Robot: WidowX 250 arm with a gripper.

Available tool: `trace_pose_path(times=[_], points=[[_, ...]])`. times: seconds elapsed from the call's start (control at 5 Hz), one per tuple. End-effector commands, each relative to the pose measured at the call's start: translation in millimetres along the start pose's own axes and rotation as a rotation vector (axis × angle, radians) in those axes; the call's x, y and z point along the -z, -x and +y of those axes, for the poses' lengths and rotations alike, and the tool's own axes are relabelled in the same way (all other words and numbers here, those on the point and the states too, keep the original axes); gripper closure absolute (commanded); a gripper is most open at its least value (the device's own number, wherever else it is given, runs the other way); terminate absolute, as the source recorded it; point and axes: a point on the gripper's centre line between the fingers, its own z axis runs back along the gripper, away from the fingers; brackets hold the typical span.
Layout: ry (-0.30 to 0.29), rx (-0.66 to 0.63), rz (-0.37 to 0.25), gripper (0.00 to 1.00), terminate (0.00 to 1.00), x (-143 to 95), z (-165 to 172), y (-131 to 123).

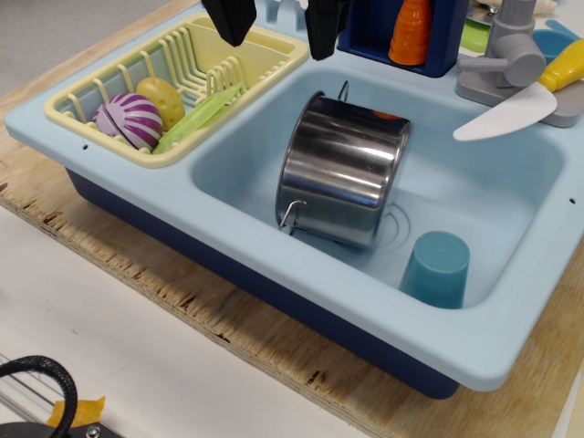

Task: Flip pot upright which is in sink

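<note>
The pot (345, 178) sits below the gripper (278, 23), whose two black fingers (232, 18) hang spread wide apart and empty above the rack's (87, 91) far edge. It lies tilted in the sink (274, 292), base up toward the near right and mouth toward the far left wall, axis slanting. A cup (438, 267) stands upside down just beside it.

Gripper (279, 23) at top edge of frame, two black fingers (231, 18) pointing downward, spread apart, apparently holding nothing, wrist out of view.
</note>
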Motion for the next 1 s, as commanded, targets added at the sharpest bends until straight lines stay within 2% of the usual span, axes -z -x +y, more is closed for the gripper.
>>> trace_pose_path(times=[0.0,0.2,0.4,0.6,0.8], points=[[0.000,0.000,0.000,0.00,0.00,0,0,0],[0.126,-0.098,0.008,0.00,0.00,10,2,4],[0.242,-0.165,-0.014,0.00,0.00,15,3,8],[0.294,-0.196,-0.003,0.00,0.00,16,5,10],[0.390,-0.263,0.005,0.00,0.00,23,7,17]])
